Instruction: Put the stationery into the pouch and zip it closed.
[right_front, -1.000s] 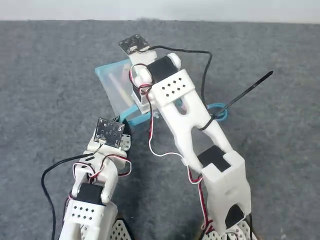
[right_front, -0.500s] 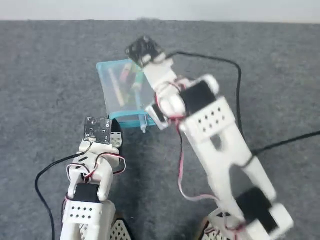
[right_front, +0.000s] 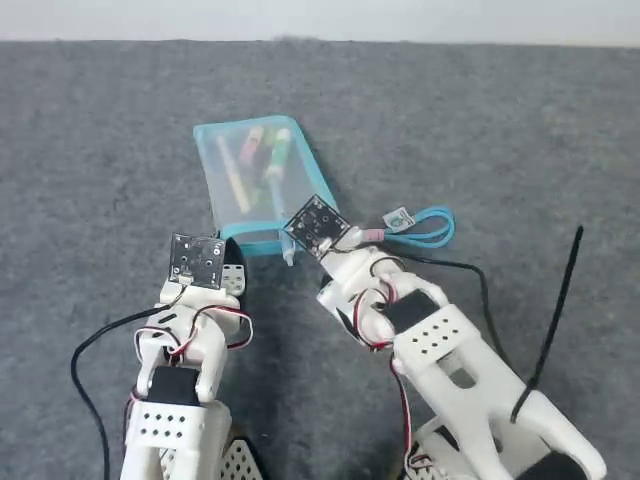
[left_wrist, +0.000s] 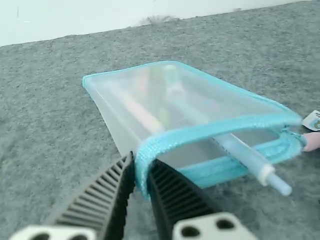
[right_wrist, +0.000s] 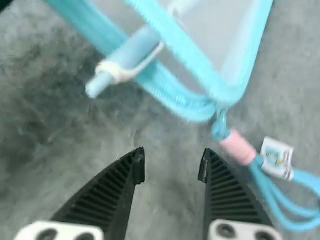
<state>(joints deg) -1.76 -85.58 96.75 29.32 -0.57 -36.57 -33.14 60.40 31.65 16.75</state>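
A clear pouch (right_front: 250, 185) with blue trim lies on the grey carpet, its open mouth facing the arms. Several coloured pens (right_front: 262, 160) lie inside it. One pale pen (left_wrist: 252, 162) pokes out of the mouth; its end (right_wrist: 107, 75) lies just ahead of my right gripper. My left gripper (left_wrist: 141, 175) is shut on the pouch's blue zip edge at the mouth's corner. My right gripper (right_wrist: 171, 162) hovers open over bare carpet just short of the mouth, holding nothing. The pink zip pull (right_wrist: 235, 145) lies at the mouth's other corner, with a tag (right_wrist: 276, 157) and a blue loop (right_front: 430, 225).
Grey carpet (right_front: 520, 120) spreads on all sides, up to a white wall (right_front: 320, 18) at the back. A black cable (right_front: 560, 300) runs beside the right arm.
My right arm has pulled back from above the pouch to the near side of its mouth, uncovering the pouch. The left gripper keeps its hold on the zip edge.
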